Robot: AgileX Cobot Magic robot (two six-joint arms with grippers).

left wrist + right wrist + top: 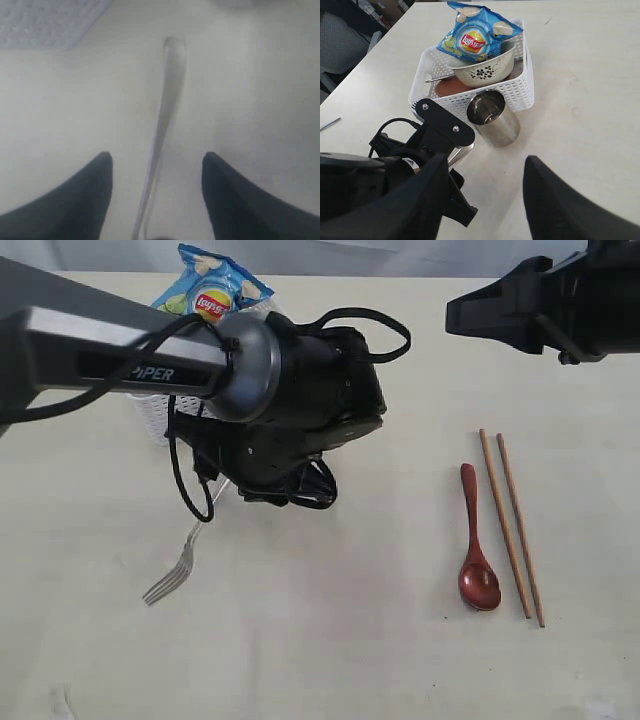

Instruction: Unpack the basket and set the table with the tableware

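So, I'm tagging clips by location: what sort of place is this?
Likely a lab or office, not a home: a robot arm over a plain cream table, and what looks like an office chair.

Setting. A wide, pale cream, flat-topped bench point(330, 670) with faint scuffs fills nearly all of the exterior view. Its far edge meets a plain pale grey-blue backdrop point(400, 254); whether this is a wall or a curtain cannot be told. In the right wrist view the bench's long edge runs diagonally. Beyond and below that edge stands a grey mesh-backed office chair point(340, 42) on a dark floor point(332, 6). Farther off lies blurred brownish box-like clutter point(395, 6), too indistinct to identify. The lighting is soft and even, and it casts only faint, diffuse-edged shadows on the matte bench surface.
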